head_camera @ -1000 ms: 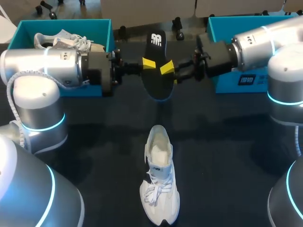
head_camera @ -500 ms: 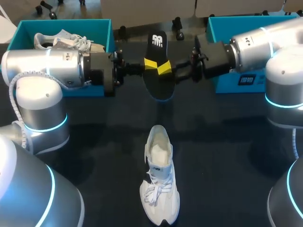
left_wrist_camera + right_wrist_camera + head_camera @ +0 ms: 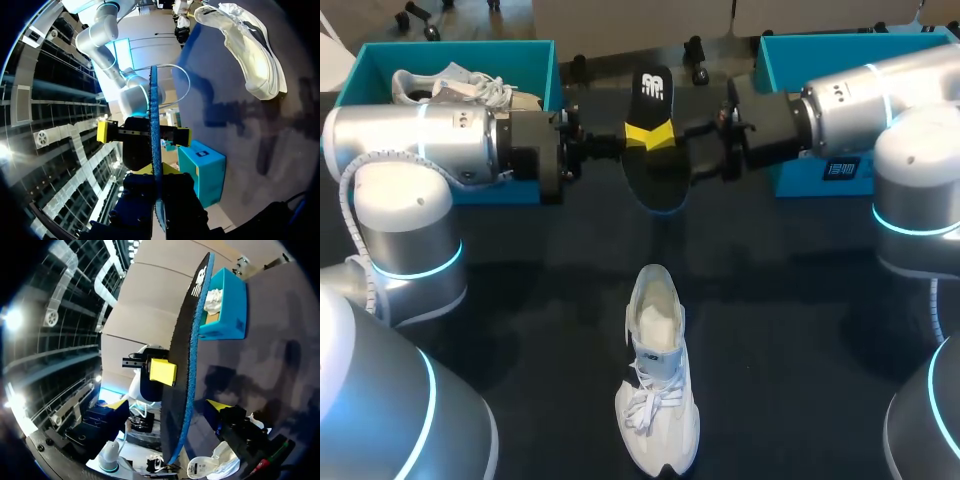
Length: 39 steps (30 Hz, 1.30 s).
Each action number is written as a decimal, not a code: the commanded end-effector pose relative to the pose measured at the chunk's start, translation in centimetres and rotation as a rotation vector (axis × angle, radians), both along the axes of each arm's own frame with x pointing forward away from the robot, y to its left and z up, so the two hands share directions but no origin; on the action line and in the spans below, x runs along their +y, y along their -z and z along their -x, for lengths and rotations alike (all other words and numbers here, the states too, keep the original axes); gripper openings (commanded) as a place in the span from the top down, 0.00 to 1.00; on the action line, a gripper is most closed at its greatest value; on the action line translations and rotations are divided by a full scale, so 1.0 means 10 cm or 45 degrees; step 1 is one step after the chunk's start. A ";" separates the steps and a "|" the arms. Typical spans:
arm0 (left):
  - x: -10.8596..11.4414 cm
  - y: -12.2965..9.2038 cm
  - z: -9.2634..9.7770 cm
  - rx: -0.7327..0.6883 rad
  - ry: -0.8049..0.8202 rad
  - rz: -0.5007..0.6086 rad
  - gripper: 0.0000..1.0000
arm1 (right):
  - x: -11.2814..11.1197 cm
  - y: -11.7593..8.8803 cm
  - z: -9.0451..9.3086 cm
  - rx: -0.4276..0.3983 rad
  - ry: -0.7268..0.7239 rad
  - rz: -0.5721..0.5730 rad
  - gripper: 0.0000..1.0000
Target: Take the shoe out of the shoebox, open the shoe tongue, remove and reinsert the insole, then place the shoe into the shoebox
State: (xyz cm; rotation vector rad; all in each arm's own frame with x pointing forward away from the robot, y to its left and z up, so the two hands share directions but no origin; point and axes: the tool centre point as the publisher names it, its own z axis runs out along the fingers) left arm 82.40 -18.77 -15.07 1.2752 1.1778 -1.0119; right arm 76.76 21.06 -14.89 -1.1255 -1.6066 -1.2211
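- Our left gripper [image 3: 155, 170] is clenched on the black foam insole with a blue underside [image 3: 655, 180]. It holds the insole in the air over the far part of the dark bench [image 3: 800, 330], between our two arms.
- Our right gripper [image 3: 167, 405] is released. Its yellow-tipped fingers [image 3: 217, 405] are spread wide on either side of the insole, and neither touches it in the wrist views.
- The white lace-up sneaker [image 3: 658, 400] stands upright on the bench nearer to us, well apart from the insole. Its heel points toward the insole and its toe toward the near edge, and it is outside both boxes.
- The open teal cardboard shoebox [image 3: 365, 70] sits at the far left behind our left arm, with a second white sneaker [image 3: 450, 85] inside it.
- Another teal box [image 3: 790, 50] sits at the far right behind our right arm.
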 end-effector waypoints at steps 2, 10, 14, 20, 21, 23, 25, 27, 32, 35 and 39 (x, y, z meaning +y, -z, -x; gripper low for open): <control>-0.02 0.00 0.00 -0.001 -0.002 -0.002 1.00 | 0.03 -0.03 0.04 0.000 0.031 0.018 0.24; -0.02 0.00 0.00 -0.001 -0.002 -0.002 1.00 | -0.02 -0.02 0.08 0.005 0.080 0.008 0.53; -0.02 0.00 0.00 -0.001 -0.002 -0.002 1.00 | -0.04 -0.02 0.08 0.014 0.104 0.010 0.56; -0.02 0.00 0.00 -0.001 -0.002 -0.002 1.00 | -0.06 -0.01 0.08 0.023 0.127 -0.003 0.61; -0.02 0.00 0.00 -0.001 -0.002 -0.002 1.00 | -0.06 -0.01 0.08 0.026 0.127 -0.002 0.61; -0.02 0.00 0.00 -0.001 -0.002 -0.002 1.00 | -0.06 -0.01 0.08 0.043 0.131 0.005 0.62; -0.02 0.00 0.00 -0.001 -0.002 -0.002 1.00 | -0.05 -0.01 0.07 0.048 0.133 0.009 0.66; -0.02 0.00 0.00 -0.001 -0.002 -0.002 1.00 | -0.05 -0.01 0.07 0.055 0.138 0.012 0.67; -0.02 0.00 0.00 -0.001 -0.002 -0.002 1.00 | -0.06 0.01 0.03 0.065 0.142 0.008 0.67; -0.02 0.00 0.00 -0.001 -0.002 -0.002 1.00 | -0.06 0.01 0.00 0.072 0.144 0.004 0.68; -0.02 0.00 0.00 -0.001 -0.002 -0.002 1.00 | -0.07 0.02 -0.01 0.081 0.146 0.001 0.74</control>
